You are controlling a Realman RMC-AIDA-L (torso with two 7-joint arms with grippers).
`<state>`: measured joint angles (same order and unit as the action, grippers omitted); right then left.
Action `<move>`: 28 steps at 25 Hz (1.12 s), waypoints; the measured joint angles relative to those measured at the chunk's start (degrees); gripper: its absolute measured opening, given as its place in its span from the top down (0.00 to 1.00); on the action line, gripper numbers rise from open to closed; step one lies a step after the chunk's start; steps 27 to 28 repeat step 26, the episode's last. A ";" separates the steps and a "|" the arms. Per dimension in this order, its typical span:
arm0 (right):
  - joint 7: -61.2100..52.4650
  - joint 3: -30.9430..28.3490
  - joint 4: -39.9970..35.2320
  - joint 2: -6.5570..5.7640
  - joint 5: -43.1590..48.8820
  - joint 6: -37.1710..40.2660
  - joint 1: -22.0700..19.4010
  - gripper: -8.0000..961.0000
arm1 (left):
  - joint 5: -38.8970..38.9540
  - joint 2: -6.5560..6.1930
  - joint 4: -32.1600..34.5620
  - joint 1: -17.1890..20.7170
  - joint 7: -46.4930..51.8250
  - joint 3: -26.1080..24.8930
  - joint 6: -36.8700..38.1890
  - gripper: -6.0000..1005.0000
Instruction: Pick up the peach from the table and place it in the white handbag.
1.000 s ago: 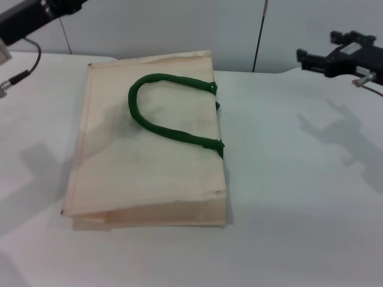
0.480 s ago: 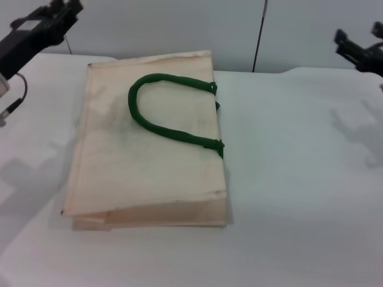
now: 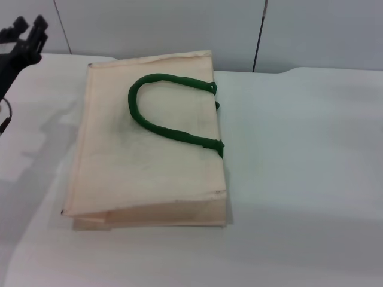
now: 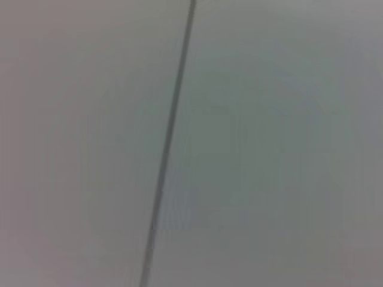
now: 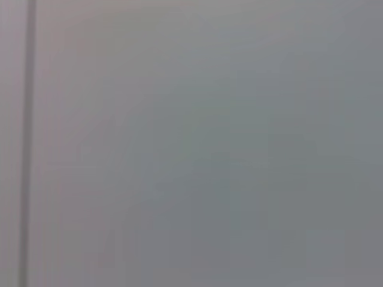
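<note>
The white handbag (image 3: 149,143) lies flat on the table left of centre, with its dark green loop handle (image 3: 170,113) resting on top. The peach is not in view in any frame. My left gripper (image 3: 27,37) is at the far left edge, raised above the table and well clear of the bag, with two dark fingertips showing apart. My right gripper is out of view. Both wrist views show only a plain grey wall with a dark seam.
The white table (image 3: 299,149) stretches to the right of the bag. A grey panelled wall (image 3: 179,24) with a dark vertical seam stands behind it. A cable hangs by the left arm at the left edge.
Both arms have drawn back outward: the left gripper moved further left toward the frame edge, and the right gripper has left the view on the right. The bag has not moved.
</note>
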<state>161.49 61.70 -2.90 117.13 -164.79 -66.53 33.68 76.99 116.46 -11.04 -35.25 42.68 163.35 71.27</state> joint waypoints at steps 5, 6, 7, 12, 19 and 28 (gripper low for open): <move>-0.89 -6.70 2.39 -0.16 0.10 0.00 -0.15 0.07 | 7.44 0.00 4.30 1.83 -7.90 -0.05 -3.05 0.56; -1.27 -7.54 2.61 -0.18 0.13 -0.13 -0.24 0.07 | 8.89 0.00 4.98 2.26 -8.93 -0.05 -3.28 0.56; -1.59 -7.98 2.76 -0.20 0.15 -0.21 -0.29 0.07 | 10.51 0.01 5.76 2.84 -10.13 -0.05 -3.49 0.56; -2.59 -8.62 3.11 -0.25 0.19 -0.10 -0.50 0.07 | 14.63 0.10 7.98 4.26 -14.00 -0.05 -3.04 0.56; -11.45 -9.22 2.81 -0.75 0.25 0.62 -0.84 0.07 | 18.97 0.30 10.92 5.92 -20.41 -0.05 2.11 0.56; -12.89 -9.49 2.62 -0.94 0.26 1.47 -1.09 0.07 | 19.18 0.35 11.00 6.86 -20.93 -0.05 6.03 0.56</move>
